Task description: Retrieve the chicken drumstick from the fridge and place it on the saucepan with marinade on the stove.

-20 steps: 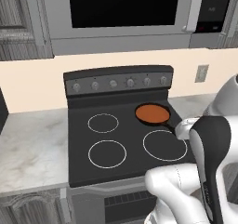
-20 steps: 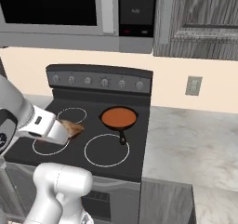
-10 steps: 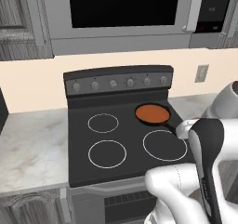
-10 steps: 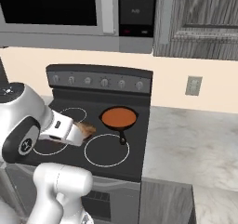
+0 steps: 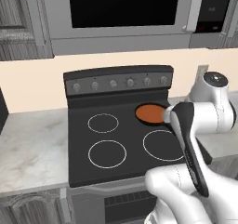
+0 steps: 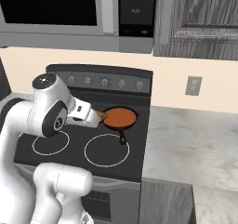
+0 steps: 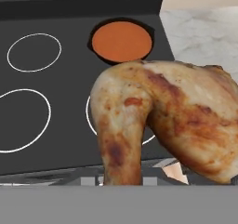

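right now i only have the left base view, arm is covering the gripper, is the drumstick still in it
Observer: Yes. In the hand view the chicken drumstick sits right at the gripper, which is shut on it.
Operator: is it over the pan yet
Observer: Not quite. In the right base view the gripper is at the left edge of the saucepan, with the drumstick tip just reaching the rim.
Operator: anything in the pan
Observer: Just the marinade, a flat orange-red disc, with no meat in it.
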You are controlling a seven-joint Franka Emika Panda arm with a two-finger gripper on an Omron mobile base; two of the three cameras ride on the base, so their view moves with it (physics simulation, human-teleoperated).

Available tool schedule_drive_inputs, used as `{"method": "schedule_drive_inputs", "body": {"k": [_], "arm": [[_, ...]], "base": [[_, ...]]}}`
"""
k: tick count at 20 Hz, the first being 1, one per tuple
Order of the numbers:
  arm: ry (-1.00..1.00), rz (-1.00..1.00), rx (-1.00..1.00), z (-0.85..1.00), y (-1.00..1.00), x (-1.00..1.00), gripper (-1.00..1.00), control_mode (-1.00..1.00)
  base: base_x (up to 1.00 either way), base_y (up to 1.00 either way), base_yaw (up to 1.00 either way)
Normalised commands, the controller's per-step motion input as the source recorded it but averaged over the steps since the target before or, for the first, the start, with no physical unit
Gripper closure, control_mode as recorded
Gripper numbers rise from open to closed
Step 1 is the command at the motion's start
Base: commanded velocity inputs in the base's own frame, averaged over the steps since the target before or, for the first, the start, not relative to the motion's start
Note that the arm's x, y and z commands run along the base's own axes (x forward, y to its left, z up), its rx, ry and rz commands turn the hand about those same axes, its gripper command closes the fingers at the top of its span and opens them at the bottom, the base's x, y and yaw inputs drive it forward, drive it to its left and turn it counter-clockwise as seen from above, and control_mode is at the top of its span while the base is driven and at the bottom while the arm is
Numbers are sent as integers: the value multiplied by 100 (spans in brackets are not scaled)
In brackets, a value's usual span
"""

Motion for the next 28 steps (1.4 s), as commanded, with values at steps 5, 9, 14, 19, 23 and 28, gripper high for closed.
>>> {"method": "schedule_drive_inputs", "body": {"k": [5, 9, 14, 19, 23, 28], "arm": [[8, 0, 0, -53, -8, 100, 100, -100], [4, 0, 0, -32, -7, 100, 100, -100], [17, 2, 5, 1, -27, 89, 100, -100], [17, 0, 4, -16, -16, 87, 100, -100], [8, 0, 0, -49, 0, 86, 100, -100], [1, 0, 0, -74, -1, 66, 100, -100]], "base": [[0, 0, 0], [0, 0, 0], [0, 0, 0], [0, 0, 0], [0, 0, 0], [0, 0, 0]]}}
